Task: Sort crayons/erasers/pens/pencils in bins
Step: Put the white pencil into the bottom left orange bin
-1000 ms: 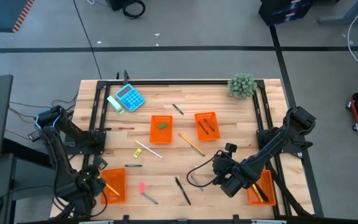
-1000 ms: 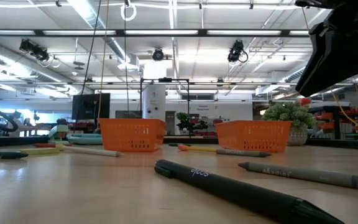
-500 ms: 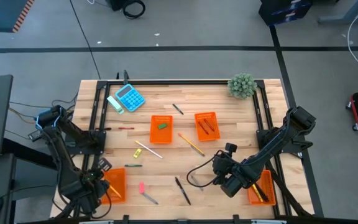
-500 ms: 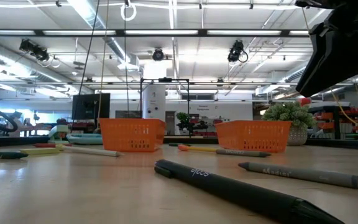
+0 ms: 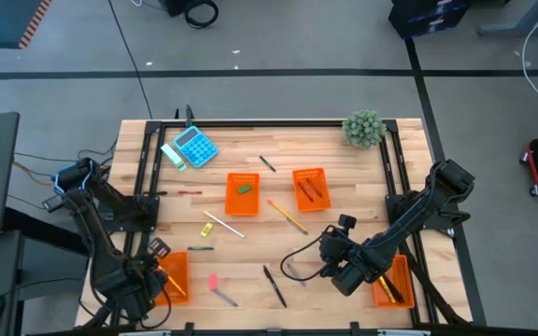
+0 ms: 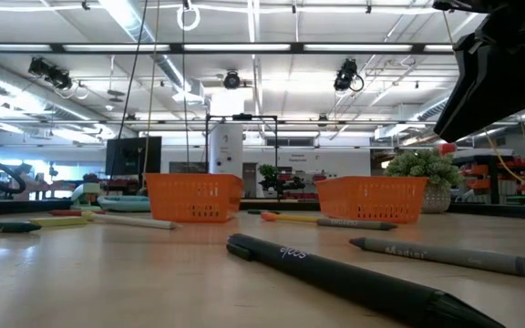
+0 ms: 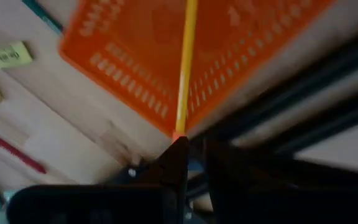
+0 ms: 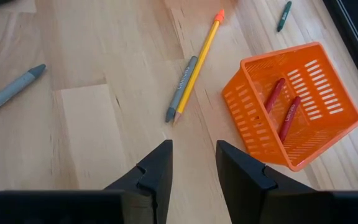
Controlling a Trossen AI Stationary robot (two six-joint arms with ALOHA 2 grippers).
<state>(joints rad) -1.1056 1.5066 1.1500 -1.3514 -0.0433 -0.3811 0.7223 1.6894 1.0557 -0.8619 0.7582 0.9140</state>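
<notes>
Down at the table's front left corner, my left gripper (image 7: 188, 146) pinches the end of a yellow pencil (image 7: 185, 68), whose length reaches out over the orange bin (image 5: 172, 277) sitting in that corner. My right gripper (image 8: 191, 155) hangs above the wood near the front edge, toward the right side, with its fingers (image 8: 157, 165) spread and nothing between them. Just ahead of it lie a grey crayon (image 8: 181, 89) and another yellow pencil (image 8: 197, 62) side by side, touching. Beside those stands a 2nd bin (image 8: 291, 102) with 2 red crayons (image 8: 281, 109) inside. A 3rd bin (image 5: 242, 192) near the table's middle holds a green eraser (image 5: 244, 188), and a 4th bin (image 5: 395, 280) sits at the front right corner under my right arm. A pink eraser (image 5: 213, 280) and a black pen (image 5: 275, 286) lie loose near the front edge, and a blue calculator (image 5: 194, 146) rests toward the back left.
</notes>
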